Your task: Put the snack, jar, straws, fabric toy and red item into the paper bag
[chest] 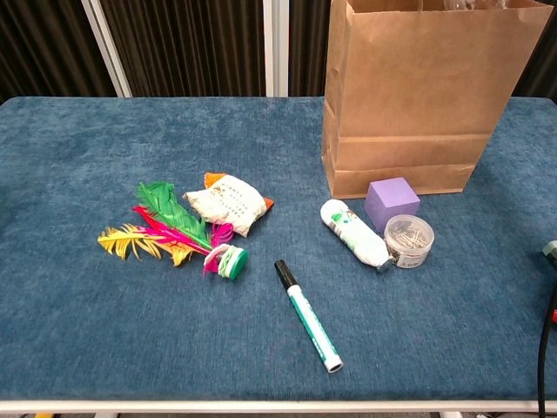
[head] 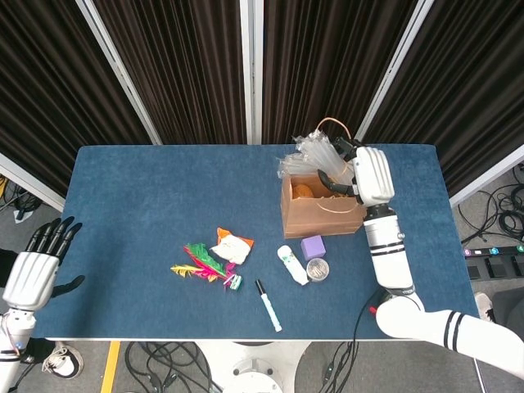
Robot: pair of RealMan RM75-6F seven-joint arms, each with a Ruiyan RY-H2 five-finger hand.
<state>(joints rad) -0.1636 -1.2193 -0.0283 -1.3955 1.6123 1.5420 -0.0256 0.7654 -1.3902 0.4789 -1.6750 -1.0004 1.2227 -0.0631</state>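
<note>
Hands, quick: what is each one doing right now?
Left hand: open, holding nothing, off the table's left edge.
Right hand: holding the clear bag of straws over the paper bag.

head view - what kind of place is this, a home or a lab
Most likely a robotics lab or data-collection booth: black curtains wall off the blue cloth table, loose cables lie on the floor, and the right hand holds a bundle of straws over a paper bag.
</note>
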